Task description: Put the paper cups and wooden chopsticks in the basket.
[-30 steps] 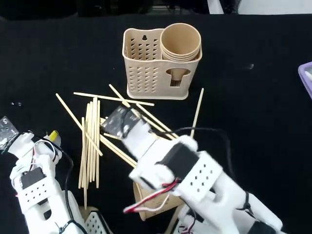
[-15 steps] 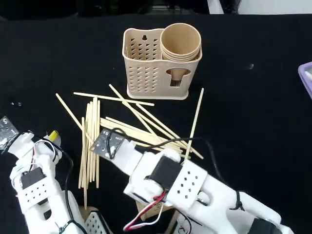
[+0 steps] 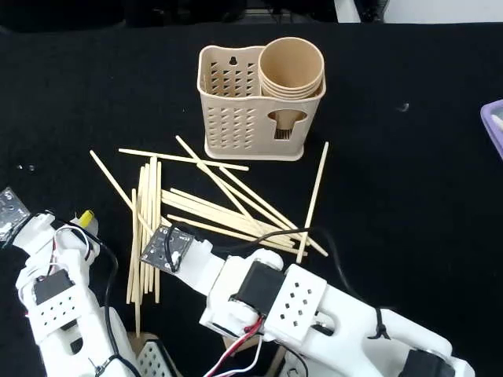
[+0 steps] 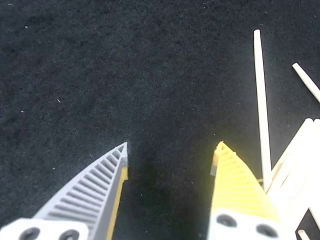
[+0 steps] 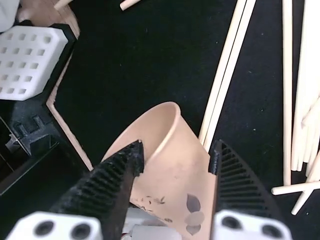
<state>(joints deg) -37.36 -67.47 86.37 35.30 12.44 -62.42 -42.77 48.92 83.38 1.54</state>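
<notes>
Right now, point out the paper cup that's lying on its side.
The cup between the right gripper's open jaws, lying on the table; the stacked cups stand upright in the basket.

The matt black cloth table [image 3: 409,204] sets off the beige slot-perforated plastic basket [image 3: 240,118] at twelve o'clock, the plain tan stacked paper cups [image 3: 291,67] in it, and the pale straw-coloured, unmarked wooden chopsticks [image 3: 228,208] at the centre. The tan paper cup lying on its side [image 5: 170,170] bears a small print of dark grey-brown leaves between the right gripper [image 5: 177,146]'s black ribbed fingers [image 5: 107,185]. The left gripper [image 4: 170,150] has one grey ribbed side and one yellow, the perforated arm housings [image 3: 314,306] are white, and a lilac rim [image 3: 493,118] shows at three o'clock.
</notes>
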